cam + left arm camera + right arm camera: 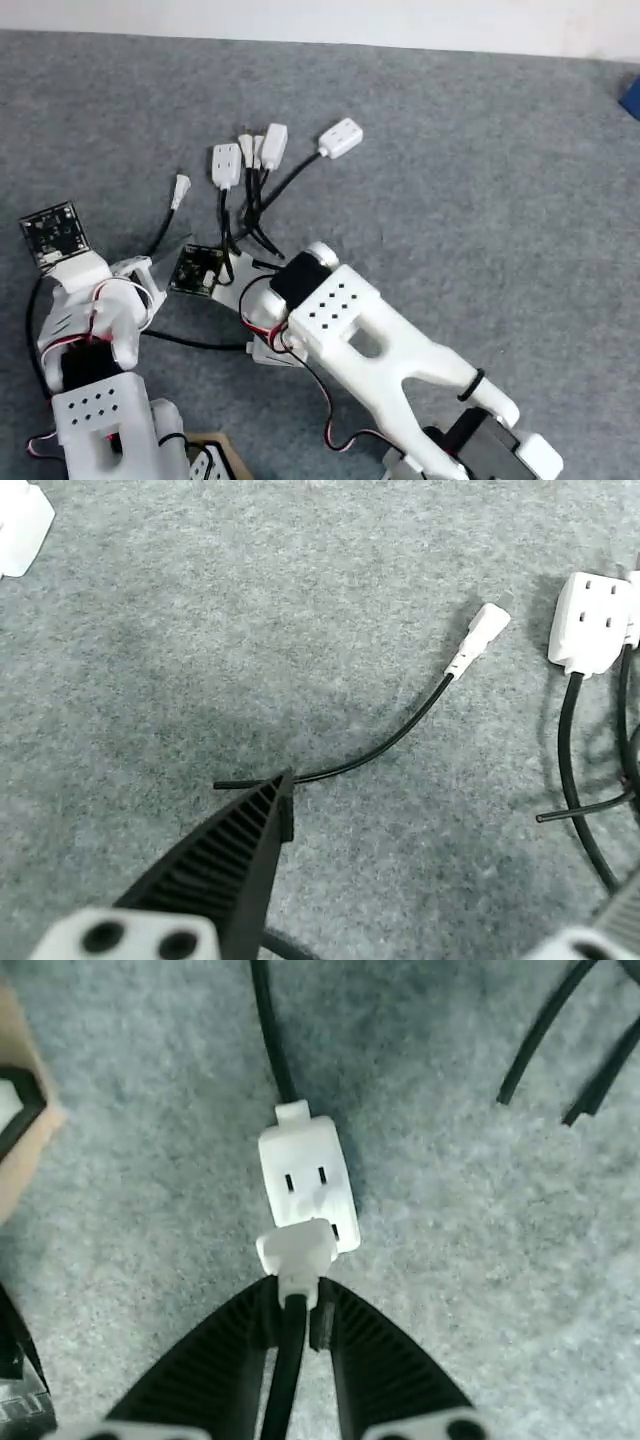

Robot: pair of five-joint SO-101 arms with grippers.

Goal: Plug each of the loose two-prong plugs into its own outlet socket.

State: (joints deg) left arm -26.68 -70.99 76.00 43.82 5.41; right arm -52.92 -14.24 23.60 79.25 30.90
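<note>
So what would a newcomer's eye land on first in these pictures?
Probably the right gripper, whose fingers are shut on a white plug held at the face of a white outlet socket on the grey carpet. After that, the fan of other sockets on black cords spread across the carpet, and one loose plug lying apart from them.

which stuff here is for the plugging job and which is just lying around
For the job: small white two-prong plug held in the right claw; white rectangular outlet socket against it; loose white plug on a thin black cord.
Lying about: blue object far from both arms; tan board by the arm bases.
</note>
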